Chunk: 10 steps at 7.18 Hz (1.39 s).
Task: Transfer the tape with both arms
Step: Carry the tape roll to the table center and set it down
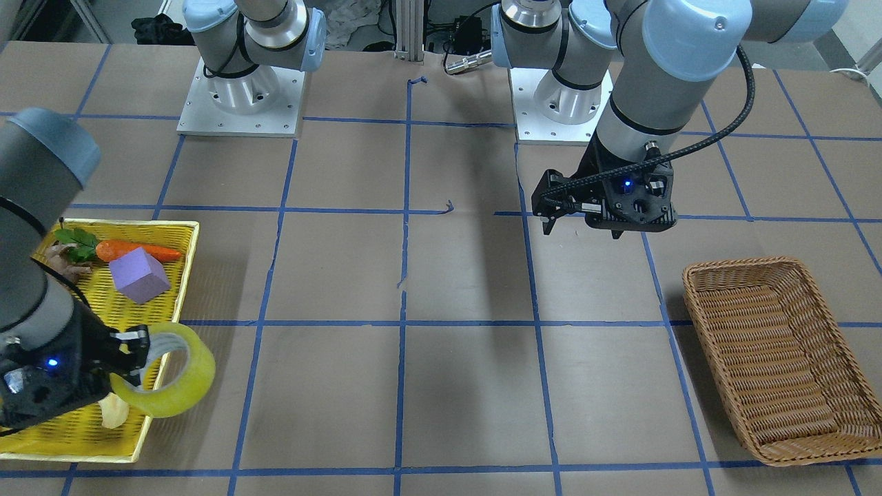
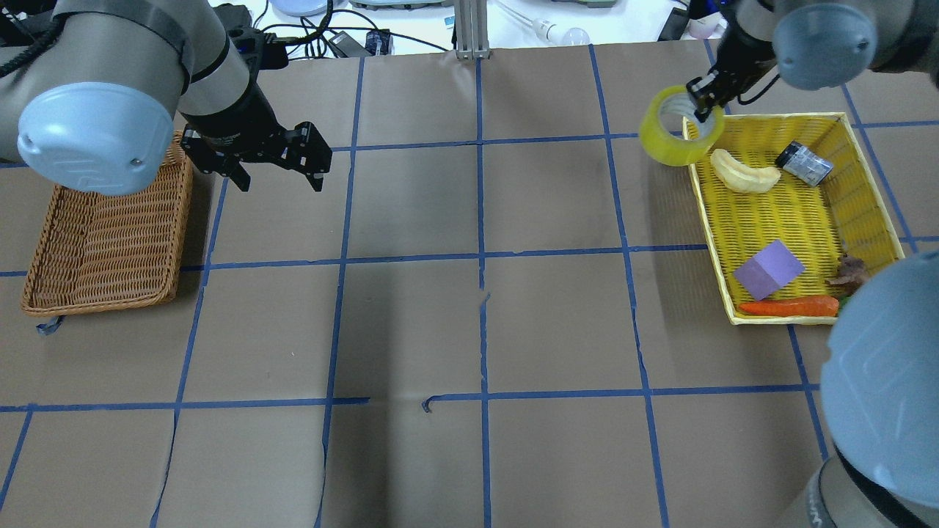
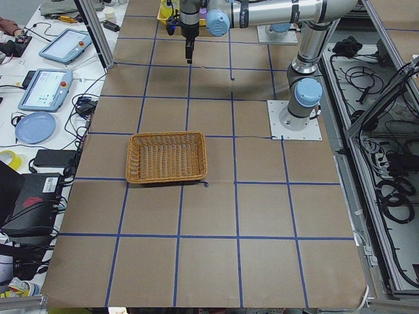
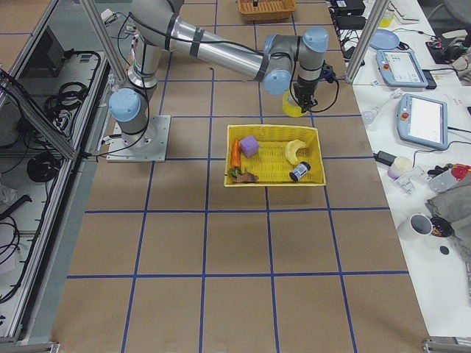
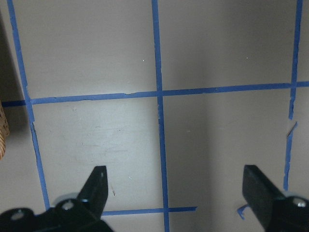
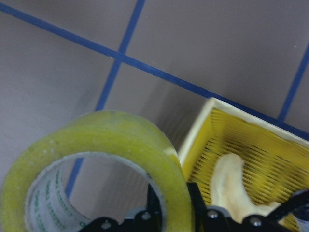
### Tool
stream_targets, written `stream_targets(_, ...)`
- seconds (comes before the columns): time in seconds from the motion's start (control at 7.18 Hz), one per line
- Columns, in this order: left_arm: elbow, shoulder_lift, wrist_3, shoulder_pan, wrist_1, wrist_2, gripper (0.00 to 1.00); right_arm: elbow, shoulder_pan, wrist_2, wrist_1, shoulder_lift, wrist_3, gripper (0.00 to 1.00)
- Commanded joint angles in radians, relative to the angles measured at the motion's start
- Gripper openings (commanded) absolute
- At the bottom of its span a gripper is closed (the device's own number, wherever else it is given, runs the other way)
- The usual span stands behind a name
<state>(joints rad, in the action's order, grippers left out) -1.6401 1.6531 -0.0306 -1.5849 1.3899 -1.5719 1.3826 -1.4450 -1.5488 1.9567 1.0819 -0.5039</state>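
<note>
Gridded table [image 2: 411, 205], tape [image 2: 655, 139] held beside yellow tray [image 2: 770, 220], wicker basket [image 2: 103, 242] opposite

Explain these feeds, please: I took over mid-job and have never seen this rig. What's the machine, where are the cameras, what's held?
Two robot arms stand at a brown table with blue grid lines. Two pictures look down on it, one from behind the robot, one facing it; two look along it from its ends; two come from wrist cameras. The right gripper is shut on the tape, a yellow roll, one finger through its hole, lifted at a corner of the yellow tray. In the tray lie a purple block, a carrot, a pale banana-shaped piece and a small dark cylinder. The left gripper hangs open over bare table beside the empty wicker basket.
</note>
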Motion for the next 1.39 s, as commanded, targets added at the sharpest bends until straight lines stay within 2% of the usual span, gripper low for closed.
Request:
stream_targets(0.0, -0.003, -0.001, 0.0, -0.001, 0.0, 0.0, 1.0, -0.092, -0.147, 0.001, 0.004, -0.126, 0.228, 0.0)
stream_targets(0.28, -0.001, 0.001, -0.002, 0.0, 0.0, 0.001, 1.0, -0.184, -0.247, 0.01, 0.007, -0.225, 0.432, 0.0)
stream_targets(0.56, -0.004, 0.001, -0.012, 0.005, 0.0, 0.0, 1.0, -0.282, -0.294, 0.013, 0.007, -0.308, 0.519, 0.0)
stream_targets(1.11, -0.006, 0.002, -0.014, 0.005, -0.002, -0.008, 1.0, -0.29, -0.353, 0.013, 0.011, -0.349, 0.614, 0.0)
stream_targets(1.25, -0.006, 0.002, -0.014, 0.005, -0.002, -0.01, 1.0, -0.29, -0.353, 0.013, 0.011, -0.35, 0.614, 0.71)
